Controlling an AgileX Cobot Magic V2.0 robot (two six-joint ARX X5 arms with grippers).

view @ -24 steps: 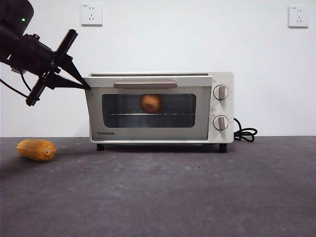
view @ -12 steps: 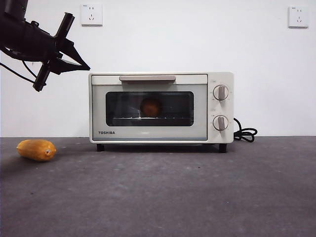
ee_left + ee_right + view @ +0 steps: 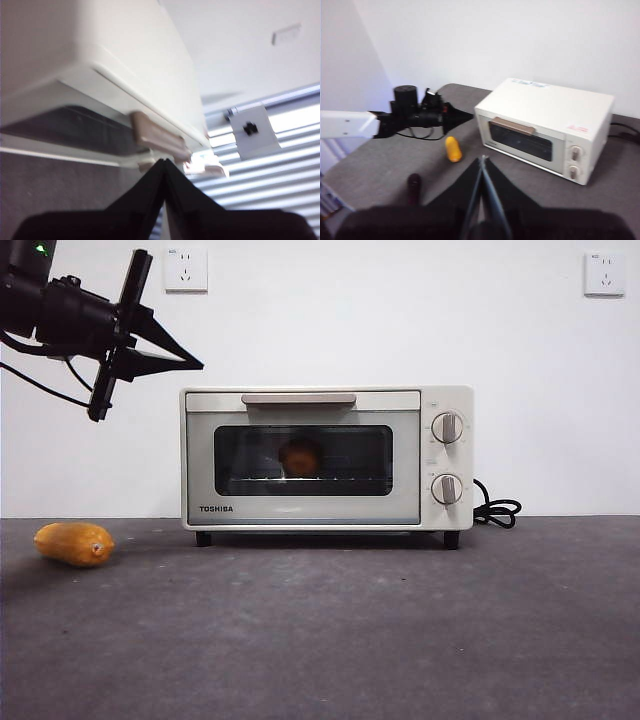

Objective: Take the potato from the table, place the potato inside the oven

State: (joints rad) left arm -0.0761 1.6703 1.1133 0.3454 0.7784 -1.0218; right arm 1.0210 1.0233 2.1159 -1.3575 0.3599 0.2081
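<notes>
A cream-white toaster oven [image 3: 326, 458] stood on a dark grey table [image 3: 320, 640] against a pale wall, its glass door shut and its beige bar handle [image 3: 298, 398] lying level along the top of the door. Behind the dark glass, the potato [image 3: 301, 457] showed as a dim round orange-brown lump resting on the wire rack, near the middle of the oven. Judging from this, the potato was already where the task wanted it, and little or nothing remained but to draw the arms clear.

The left gripper [image 3: 185, 365] hung in the air above and just beside the oven's upper corner at the end away from the knobs, apart from it and touching nothing. Its two black jaws were pressed together to a point, holding nothing. The left wrist view looked past that tip along the oven's top edge and handle. The long axis of the gripper ran roughly level, pointing along the oven's width above its top, so the potato lay below and beyond the tip, sealed off by the shut door.

The right gripper [image 3: 483, 161] waited well back from the oven, jaws also brought together and empty, so the left arm was much the nearer.

A smaller, elongated yellow-orange vegetable [image 3: 74, 543] lay on the table, well apart from the oven, on the side below the left arm. A black cord [image 3: 497, 509] curled behind the oven's knob end.
</notes>
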